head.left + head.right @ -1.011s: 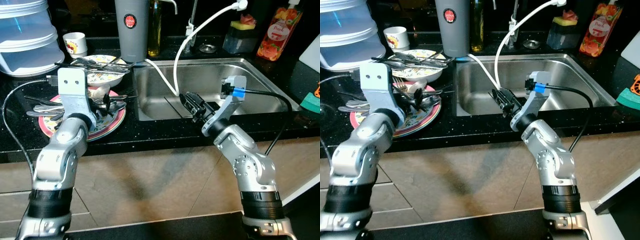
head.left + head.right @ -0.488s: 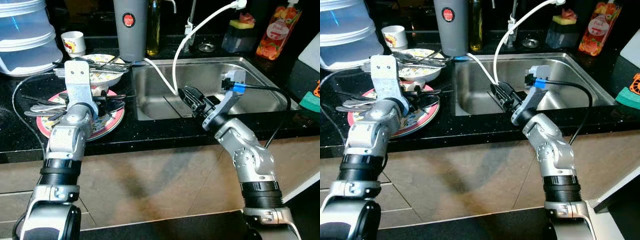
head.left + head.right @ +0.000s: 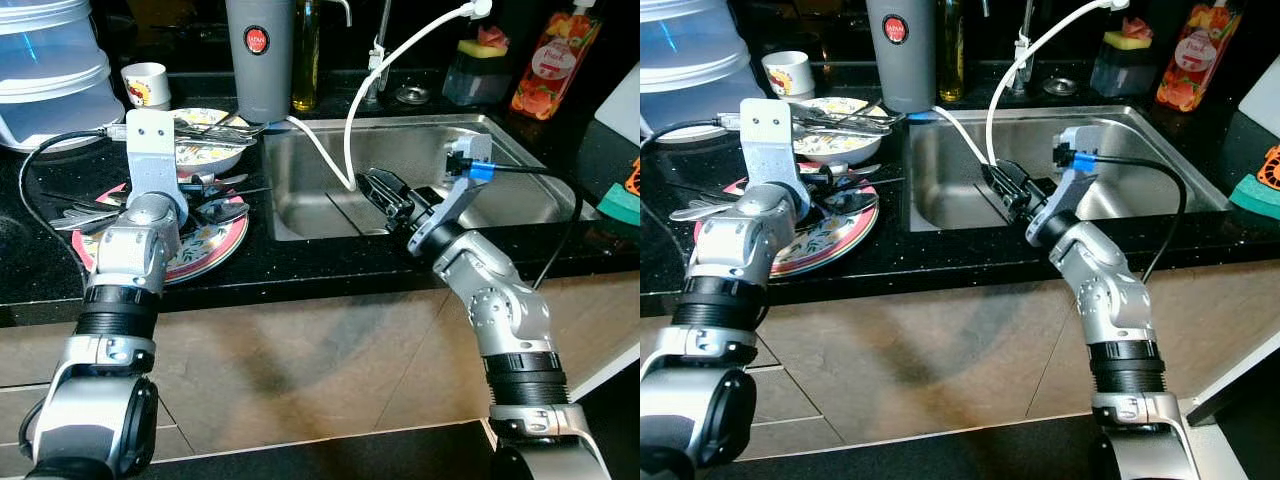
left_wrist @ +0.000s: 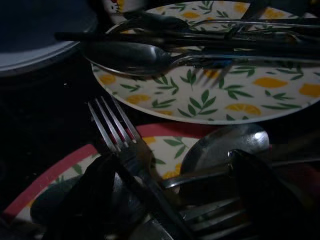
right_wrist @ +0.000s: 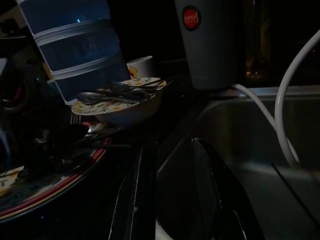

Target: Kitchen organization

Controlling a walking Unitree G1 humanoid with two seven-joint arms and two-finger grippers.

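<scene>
A red-rimmed plate (image 3: 215,250) on the black counter holds a pile of forks and spoons. My left gripper (image 3: 205,198) hangs low over that pile and is open. In the left wrist view its fingers straddle a fork (image 4: 117,135), with a spoon (image 4: 225,150) beside it; I cannot tell whether they touch. Behind the plate, a lemon-patterned bowl (image 3: 215,158) carries more cutlery across its rim. My right gripper (image 3: 385,195) is partly open with nothing in it, over the front left of the steel sink (image 3: 500,135).
A white hose (image 3: 350,130) loops from the tap into the sink near my right gripper. A grey tumbler (image 3: 262,55), an oil bottle (image 3: 307,55), a white cup (image 3: 147,85) and stacked tubs (image 3: 50,60) line the back. A green sponge (image 3: 620,205) lies far right.
My left arm has moved forward and straightened, and its gripper has stayed over the plate's cutlery. My right gripper has edged slightly up and farther over the sink.
</scene>
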